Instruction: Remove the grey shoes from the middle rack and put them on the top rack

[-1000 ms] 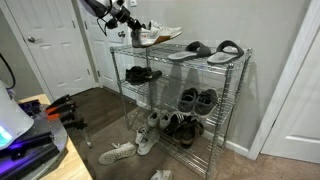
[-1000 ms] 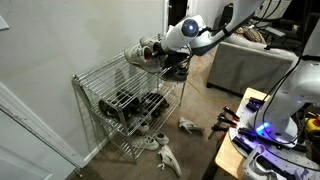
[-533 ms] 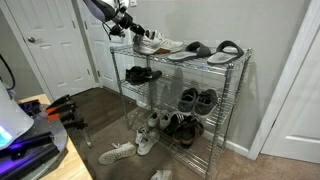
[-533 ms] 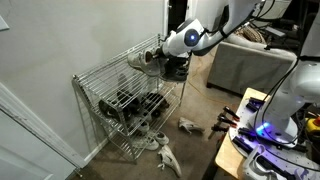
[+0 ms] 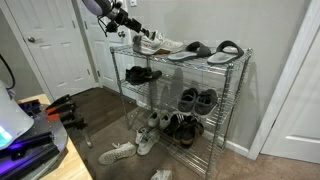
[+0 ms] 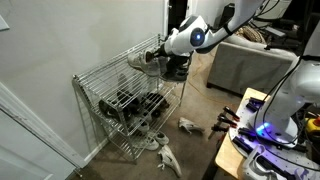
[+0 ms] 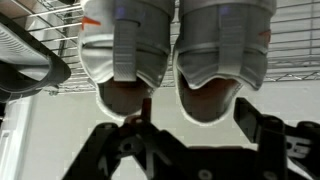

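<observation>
The grey shoes (image 5: 157, 43) lie side by side at the near end of the top rack (image 5: 205, 62); they also show in the other exterior view as the grey shoes (image 6: 146, 58) on the top rack (image 6: 105, 76). My gripper (image 5: 132, 25) hovers just behind their heels, open. In the wrist view both grey shoes (image 7: 125, 45) point away from me, heels toward the camera. My gripper (image 7: 197, 115) has its jaws spread either side of the right-hand heel, not pressing on it. The middle rack (image 5: 168, 92) holds dark shoes.
Grey-and-black slide sandals (image 5: 210, 49) fill the far end of the top rack, one sandal (image 7: 30, 55) close beside the shoes. Black shoes (image 5: 140, 74) and dark sneakers (image 5: 196, 100) sit on the middle tier. White sneakers (image 5: 120, 152) lie on the floor. A door (image 5: 50, 45) stands nearby.
The shoes, held tilted above the top rack a second ago, have come down to rest on it. The jaws have spread apart and let them go.
</observation>
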Action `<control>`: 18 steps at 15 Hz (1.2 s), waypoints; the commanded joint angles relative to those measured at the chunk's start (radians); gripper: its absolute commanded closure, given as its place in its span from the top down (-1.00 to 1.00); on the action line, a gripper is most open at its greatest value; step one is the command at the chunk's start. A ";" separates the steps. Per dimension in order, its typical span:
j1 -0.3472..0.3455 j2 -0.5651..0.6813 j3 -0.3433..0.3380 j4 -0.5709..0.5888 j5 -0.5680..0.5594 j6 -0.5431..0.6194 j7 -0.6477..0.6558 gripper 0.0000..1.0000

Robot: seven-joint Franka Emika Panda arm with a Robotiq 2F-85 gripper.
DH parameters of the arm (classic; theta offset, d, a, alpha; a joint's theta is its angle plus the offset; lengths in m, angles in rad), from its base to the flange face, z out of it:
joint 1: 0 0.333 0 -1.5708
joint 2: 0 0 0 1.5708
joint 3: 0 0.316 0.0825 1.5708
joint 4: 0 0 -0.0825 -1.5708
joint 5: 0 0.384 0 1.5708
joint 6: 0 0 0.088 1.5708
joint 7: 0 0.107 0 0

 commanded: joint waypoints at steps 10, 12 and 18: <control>0.031 -0.359 0.017 -0.294 -0.062 -0.135 0.068 1.00; 0.030 -0.314 0.013 -0.252 -0.030 -0.118 0.027 1.00; 0.029 -0.351 0.012 -0.284 -0.038 -0.131 0.039 1.00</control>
